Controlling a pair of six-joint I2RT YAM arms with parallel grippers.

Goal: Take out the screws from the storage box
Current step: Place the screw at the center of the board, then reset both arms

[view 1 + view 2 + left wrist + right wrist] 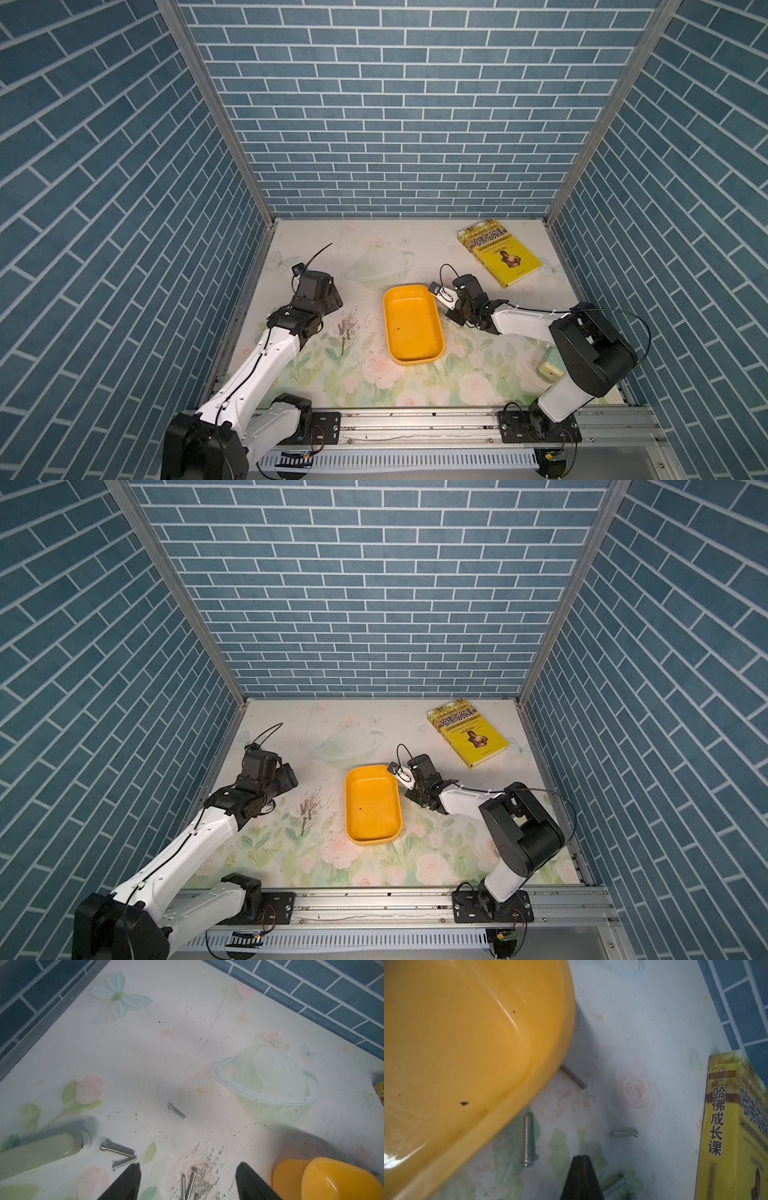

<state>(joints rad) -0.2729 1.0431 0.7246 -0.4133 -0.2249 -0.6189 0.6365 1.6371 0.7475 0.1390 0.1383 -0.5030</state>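
**STATUS: GRIPPERS, SCREWS AND STORAGE BOX**

My left gripper [187, 1165] has its jaws set wide apart with nothing between them. It hangs over the table [374, 257], to the left of the storage box [415, 332].

My right gripper [582, 1157] has its jaws pressed together and grips nothing. It sits low over the table, just beside the box's far right corner.

The storage box lies flat near the middle of the table, between my two arms. In both top views its floor shows only a few dark specks.

The screws [347, 330] lie on the table outside the box. One group is scattered left of it, near my left gripper. The left wrist view shows a lone screw [176, 1110] apart from that group. More lie on the box's right side, near my right gripper, and one of them [573, 1076] has an end hidden under the rim.

A yellow book [500, 257] lies at the far right, apart from the box.
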